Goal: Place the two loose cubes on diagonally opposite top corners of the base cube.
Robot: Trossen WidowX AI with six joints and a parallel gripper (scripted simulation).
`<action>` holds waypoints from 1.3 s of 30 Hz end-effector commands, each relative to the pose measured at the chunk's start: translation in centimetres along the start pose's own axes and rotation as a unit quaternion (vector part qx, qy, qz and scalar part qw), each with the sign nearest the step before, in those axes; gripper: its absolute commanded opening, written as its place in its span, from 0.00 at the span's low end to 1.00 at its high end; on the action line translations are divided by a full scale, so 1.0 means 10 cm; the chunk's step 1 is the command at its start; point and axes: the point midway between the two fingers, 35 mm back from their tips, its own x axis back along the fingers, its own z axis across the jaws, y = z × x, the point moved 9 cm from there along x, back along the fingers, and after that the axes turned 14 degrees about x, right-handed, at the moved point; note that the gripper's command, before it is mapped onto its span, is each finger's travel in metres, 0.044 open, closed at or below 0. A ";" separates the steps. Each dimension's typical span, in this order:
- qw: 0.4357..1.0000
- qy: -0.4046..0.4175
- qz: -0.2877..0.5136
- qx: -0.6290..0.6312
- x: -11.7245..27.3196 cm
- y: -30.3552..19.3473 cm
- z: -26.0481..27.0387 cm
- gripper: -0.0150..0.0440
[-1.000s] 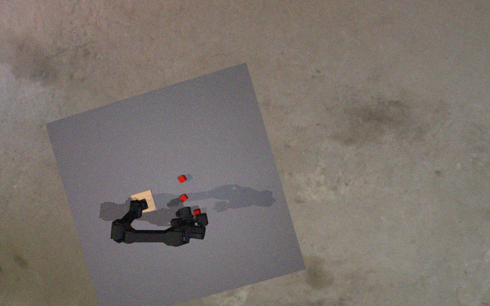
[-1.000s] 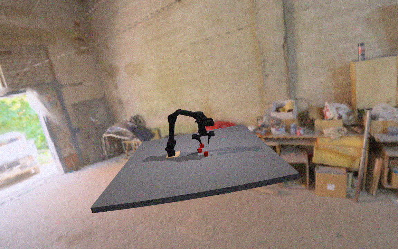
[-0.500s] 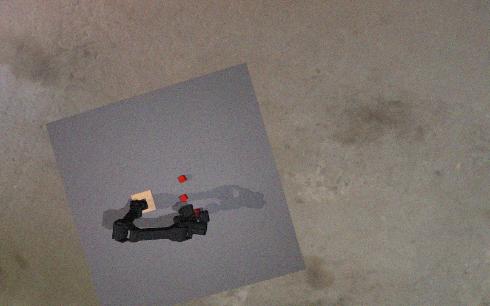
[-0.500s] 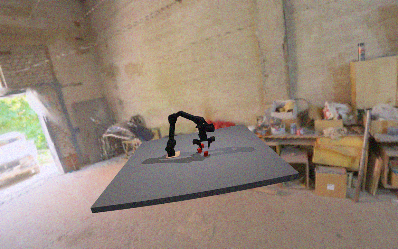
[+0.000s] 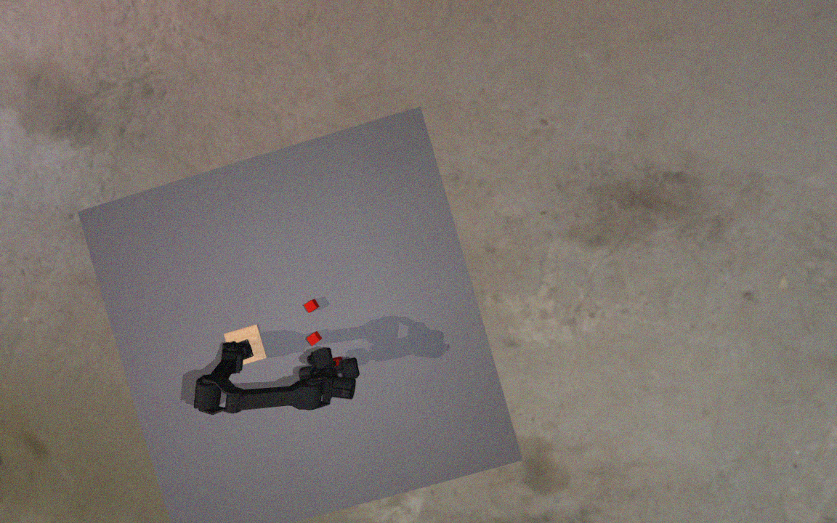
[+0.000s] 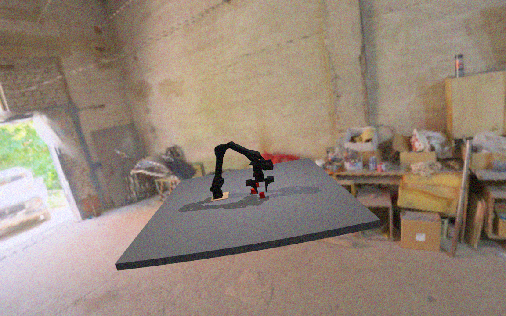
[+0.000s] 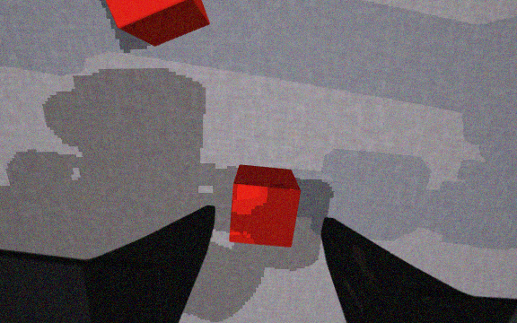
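Three look-alike red cubes rest apart on the grey table; I cannot tell the base cube by looks. The nearest cube [image 5: 338, 359] [image 6: 262, 195] [image 7: 262, 217] is partly hidden by my arm in the top view. My gripper [image 6: 262, 191] [image 7: 268, 220] is open and points down, its fingertips on either side of this cube in the wrist view, with space on both sides; their exact height is unclear. The middle cube [image 5: 313, 338] [image 6: 253, 191] [image 7: 164, 20] is cut by the wrist view's top edge. The far cube [image 5: 310, 305] [image 6: 257, 184] is beyond it.
The grey table [image 5: 369, 195] [image 6: 207, 231] carries the arm's pale wooden base plate [image 5: 251, 333] [image 6: 225, 195] to the left of the cubes. The arm arches high from there to the gripper. Its shadows fall across the table around the cubes.
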 end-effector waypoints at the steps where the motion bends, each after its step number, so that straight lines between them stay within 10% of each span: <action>1: 1.000 0.005 0.000 0.002 -0.10 0.00 0.01 0.70; 8: 1.000 0.005 0.000 0.002 -0.19 0.00 0.02 0.70; 14: 1.000 0.005 0.000 0.002 -0.19 0.00 0.02 0.44; 39: 1.000 0.005 0.000 0.002 0.46 -0.03 -0.04 0.43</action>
